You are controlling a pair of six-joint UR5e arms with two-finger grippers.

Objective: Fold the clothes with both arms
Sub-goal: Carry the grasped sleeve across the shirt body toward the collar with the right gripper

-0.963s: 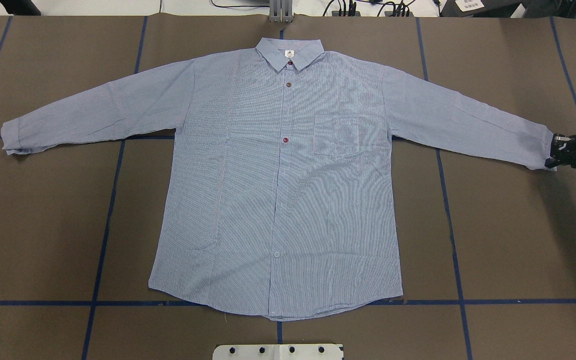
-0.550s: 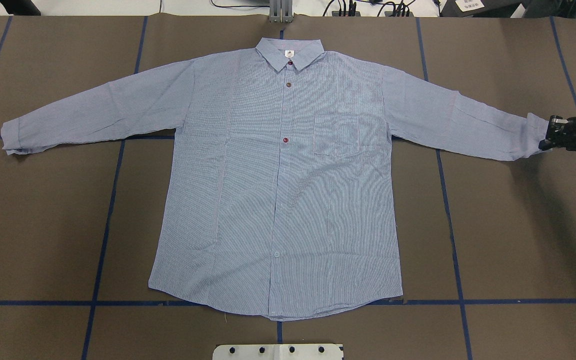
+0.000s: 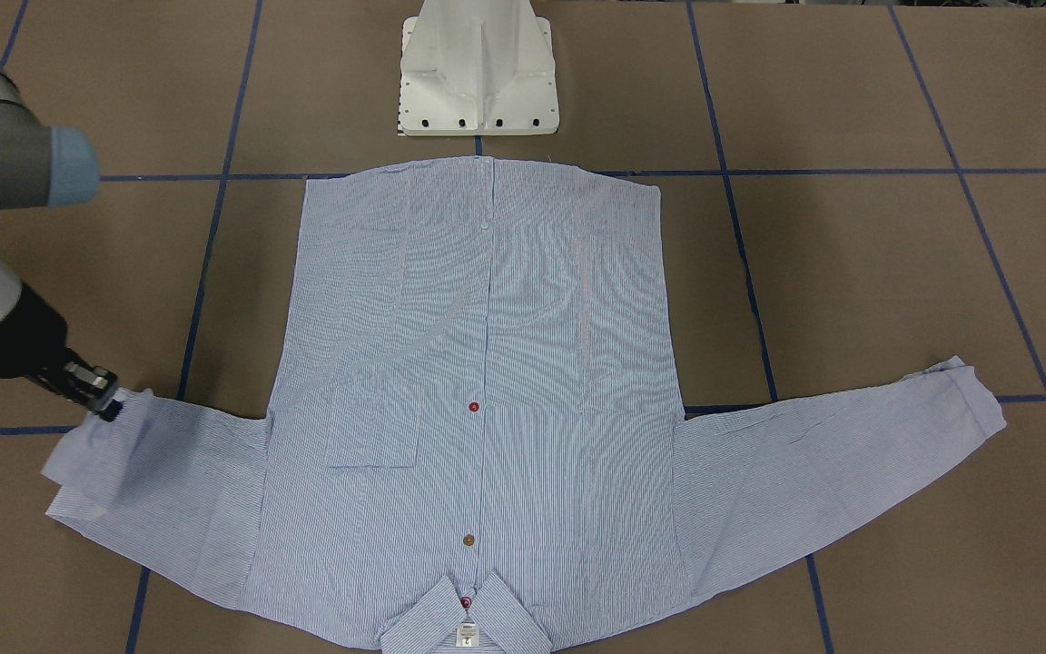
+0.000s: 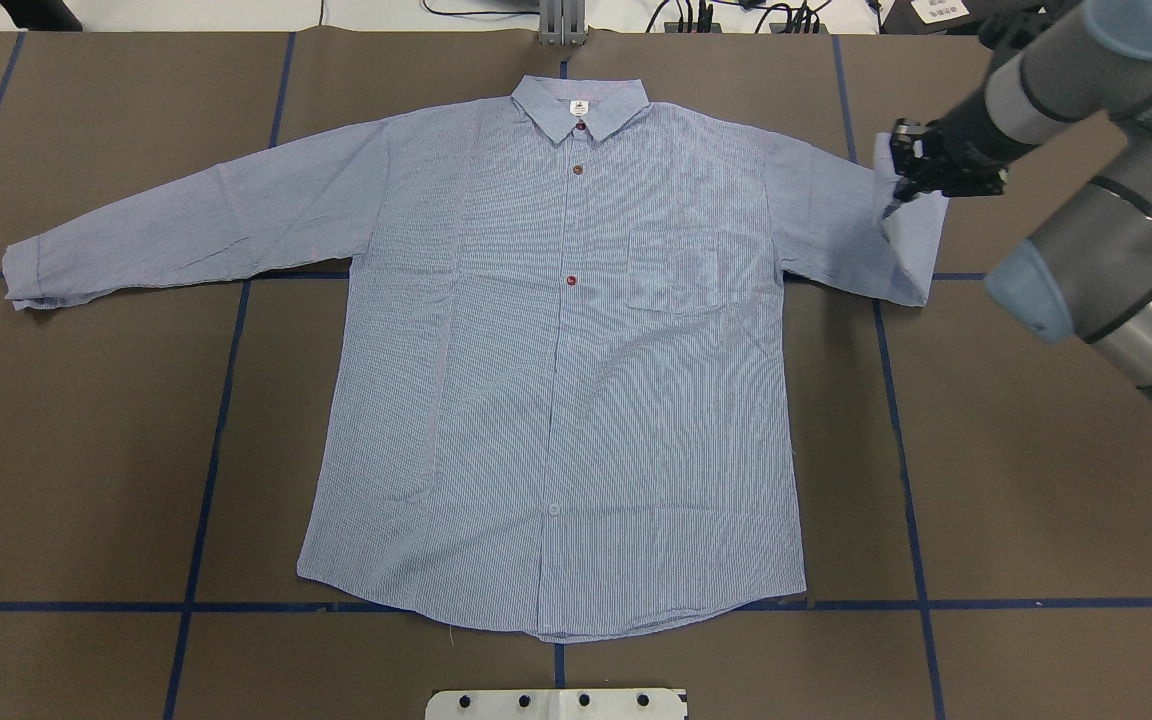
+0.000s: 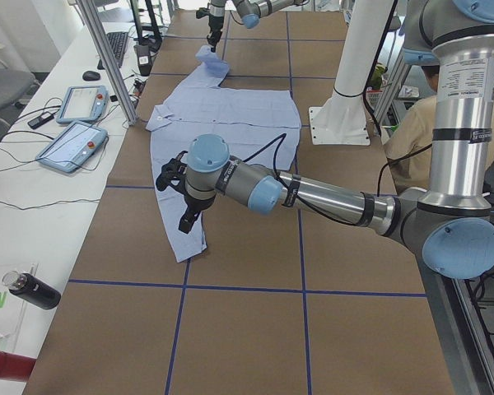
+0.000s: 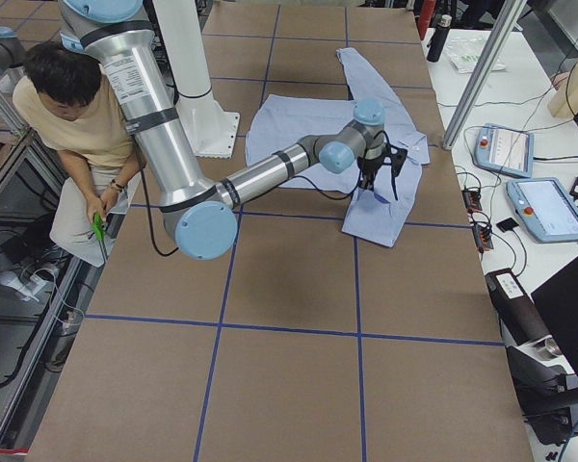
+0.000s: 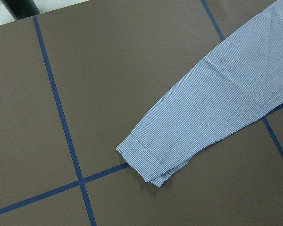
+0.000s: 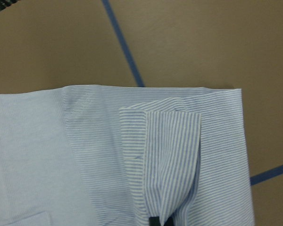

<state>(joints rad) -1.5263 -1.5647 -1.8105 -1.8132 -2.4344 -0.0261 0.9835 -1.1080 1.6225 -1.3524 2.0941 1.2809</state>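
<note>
While the shirt (image 4: pixel 556 400) lies flat and face up in the middle of the brown table (image 4: pixel 1036 500), one part of it has just moved. A second ago the right gripper (image 4: pixel 901 188) was out by the table's right edge, and the right-side sleeve (image 4: pixel 836 225) was stretched out long. Now that gripper has come in near the shoulder and gone up a little, and it has brought the cuff (image 8: pixel 172 155) with it. Its fingers are pinched tight on the cuff, and the cloth hangs down from them. The sleeve is bent back over itself, so it looks short now.

That means the first fold has begun. The sleeve will likely go across the chest, but it is not laid down yet.

The left-side sleeve (image 4: pixel 186 230) has not moved at all. It lies straight out, with the left-side cuff (image 7: pixel 146 157) flat on the table. The left gripper (image 5: pixel 184 206) hangs above that sleeve. Only the side view shows it, with its fingers wide open. That side probably comes next.
</note>
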